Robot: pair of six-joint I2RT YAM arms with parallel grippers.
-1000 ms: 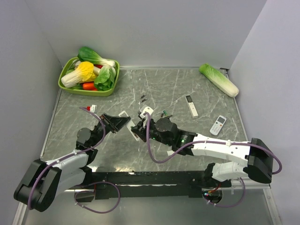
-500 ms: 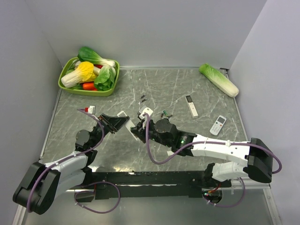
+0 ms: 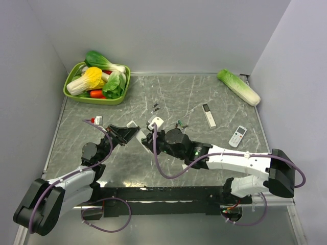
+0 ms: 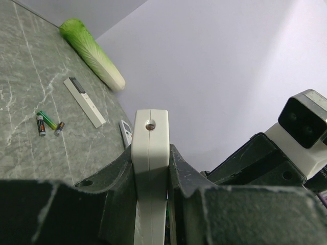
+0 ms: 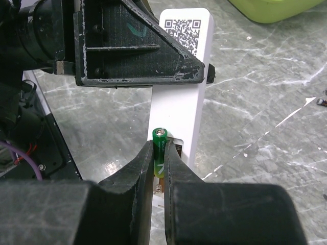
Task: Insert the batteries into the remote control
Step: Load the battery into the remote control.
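L tool (image 3: 125, 133) clamps the remote control (image 4: 150, 138) edge-on, its dark finger overhanging the white back; R tool (image 5: 159, 155) pinches a green battery (image 5: 160, 137) at the recess. Spare batteries (image 4: 49, 120), another remote (image 3: 208, 115) and veg basket (image 3: 71, 92) sit well apart on the table (image 3: 204, 92); vs a sec ago, both arms edged slightly left.

Lab robot cell: plain grey walls (image 3: 163, 35), marble-look tabletop (image 3: 194, 97).

I read the remote control (image 5: 183, 97) as white, with a black QR pattern on its back. The battery (image 5: 160, 143) is green with a silver tip. My right gripper (image 5: 159, 153) is black. The table (image 3: 194, 97) is grey-green marble with white veins. At ten o'clock sits a lime-green basket (image 3: 67, 88), and at two o'clock a green-and-white cabbage (image 3: 238, 87).
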